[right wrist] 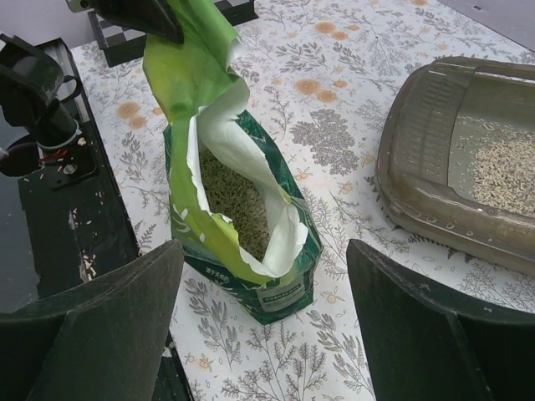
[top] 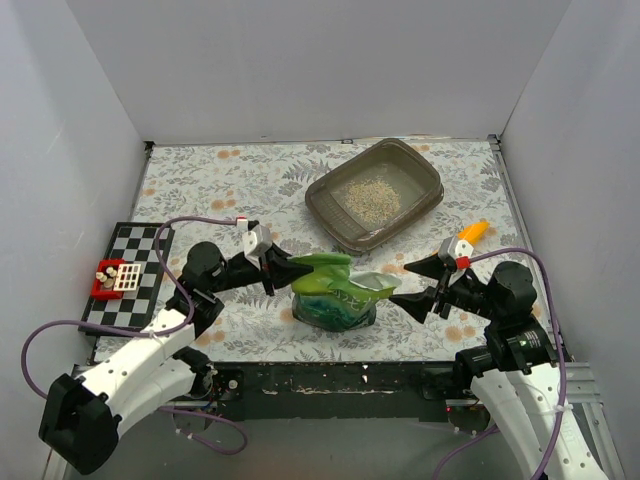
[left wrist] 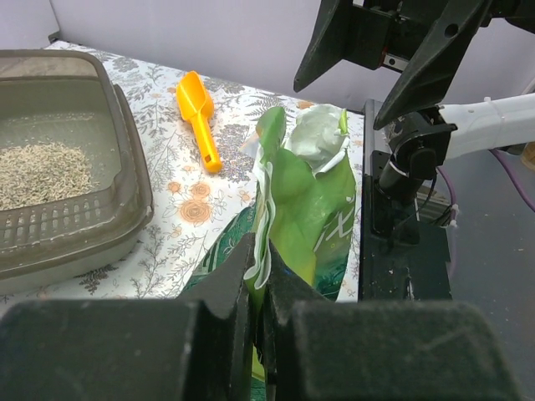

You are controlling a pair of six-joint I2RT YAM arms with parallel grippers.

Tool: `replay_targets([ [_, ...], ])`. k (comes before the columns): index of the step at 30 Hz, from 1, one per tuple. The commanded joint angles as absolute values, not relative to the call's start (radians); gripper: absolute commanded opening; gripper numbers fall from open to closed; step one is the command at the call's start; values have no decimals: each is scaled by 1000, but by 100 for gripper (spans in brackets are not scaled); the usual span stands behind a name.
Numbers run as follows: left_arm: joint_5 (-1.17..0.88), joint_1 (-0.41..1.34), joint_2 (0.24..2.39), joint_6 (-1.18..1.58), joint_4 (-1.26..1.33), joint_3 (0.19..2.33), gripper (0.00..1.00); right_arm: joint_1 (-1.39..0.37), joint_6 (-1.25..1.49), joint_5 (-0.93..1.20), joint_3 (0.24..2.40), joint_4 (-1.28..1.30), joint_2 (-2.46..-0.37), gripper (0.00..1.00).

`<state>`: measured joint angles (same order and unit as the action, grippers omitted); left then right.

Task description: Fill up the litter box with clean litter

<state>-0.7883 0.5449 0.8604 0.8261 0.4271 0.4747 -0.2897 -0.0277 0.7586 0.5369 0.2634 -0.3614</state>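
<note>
At one o'clock on the counter (top: 220, 180), the litter box (top: 325, 203) holds a thin patch of clean litter (top: 372, 196). The open green bag (top: 335, 298) at six o'clock holds granules; the left jaws pinch its lip, and the right jaws gape empty.

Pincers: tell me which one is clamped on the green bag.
The left pincer, shut on the green bag's top edge; the right pincer stands open, gripping nothing.

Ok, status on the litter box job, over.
Left gripper shut on green bag, top edge. Right gripper open beside bag mouth, not gripping. Litter box holds a small heap of litter. Scoop off to the side; nothing between bag and box.
</note>
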Motion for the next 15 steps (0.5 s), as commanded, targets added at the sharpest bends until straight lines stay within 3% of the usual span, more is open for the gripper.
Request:
replay_targets([
  [1, -743, 537, 805, 811, 408, 434, 0, -288, -58, 787, 572, 284, -370, 87],
  [15, -718, 537, 769, 810, 411, 408, 0, -288, 109, 873, 397, -101, -405, 87],
])
